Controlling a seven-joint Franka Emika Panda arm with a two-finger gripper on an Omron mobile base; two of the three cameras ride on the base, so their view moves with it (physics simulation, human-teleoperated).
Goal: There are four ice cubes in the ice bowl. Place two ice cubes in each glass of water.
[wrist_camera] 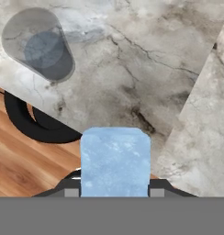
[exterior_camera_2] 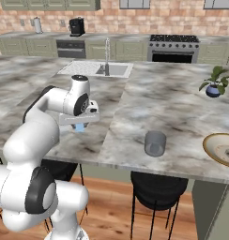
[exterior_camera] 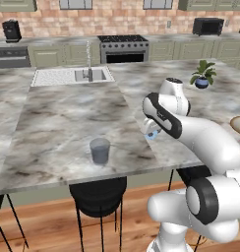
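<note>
I've got claw (wrist_camera: 114,193) clamped on ice cube (wrist_camera: 115,161) | glass of water (wrist_camera: 40,48) at 10 o'clock, well apart, on tabletop (wrist_camera: 146,59)

Marble counter (exterior_camera: 68,113) w/ grey-brown veining is filling the foreground, a sink (exterior_camera: 73,76) and tall faucet (exterior_camera: 89,61) sitting in its far part. Red brick wall (exterior_camera: 117,22) is running behind a row of pale green cabinets (exterior_camera: 53,54). Steel range (exterior_camera: 123,48) is standing mid-wall, black microwave (exterior_camera: 208,25) to its right, coffee maker (exterior_camera: 12,30) at left. Small potted plant (exterior_camera: 203,74) is resting on the counter. Black stools (exterior_camera: 98,194) are tucking under the edge over wood plank floor (exterior_camera: 48,226).
</note>
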